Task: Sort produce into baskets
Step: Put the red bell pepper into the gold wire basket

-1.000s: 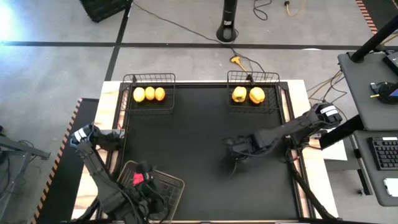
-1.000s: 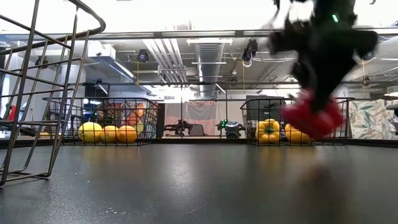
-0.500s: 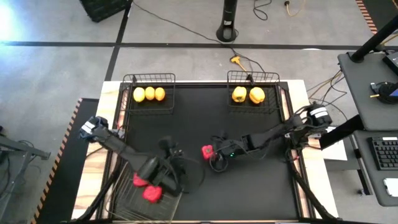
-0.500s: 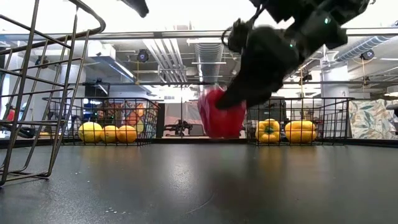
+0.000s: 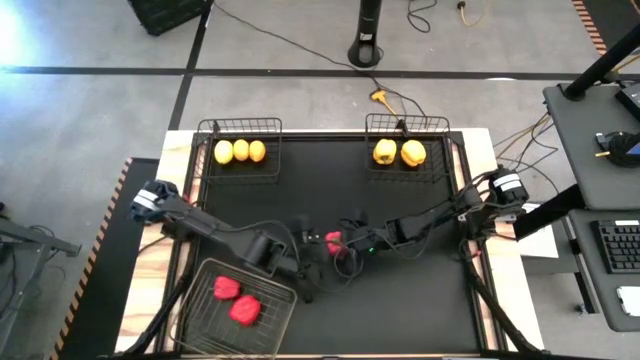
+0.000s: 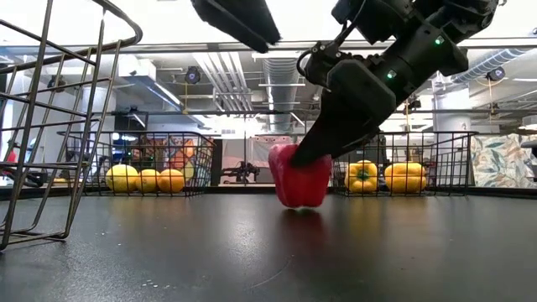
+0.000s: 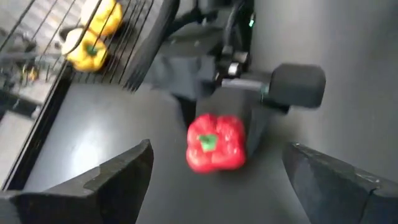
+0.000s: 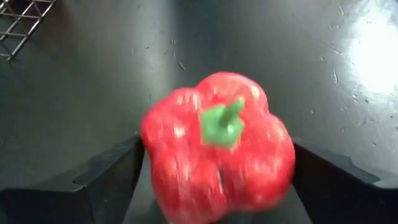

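The black surface (image 5: pixel 400 300) carries three wire baskets: the near-left basket (image 5: pixel 200 318) holds two red peppers (image 5: pixel 236 300), the far-left basket (image 5: pixel 240 126) three round yellow fruits (image 5: pixel 240 151), and the far-right basket (image 5: pixel 407 124) two yellow peppers (image 5: pixel 399 152). At mid-surface the right gripper (image 5: pixel 338 243) has its fingers clenched on a third red pepper (image 6: pixel 299 174), whose base touches the surface. The left gripper (image 5: pixel 306 252) sits just beside it, fingers (image 7: pixel 112 177) spread wide and released, facing the pepper.

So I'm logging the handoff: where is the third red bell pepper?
High view: the red bell pepper sits mid-table between the right gripper and the open left gripper.
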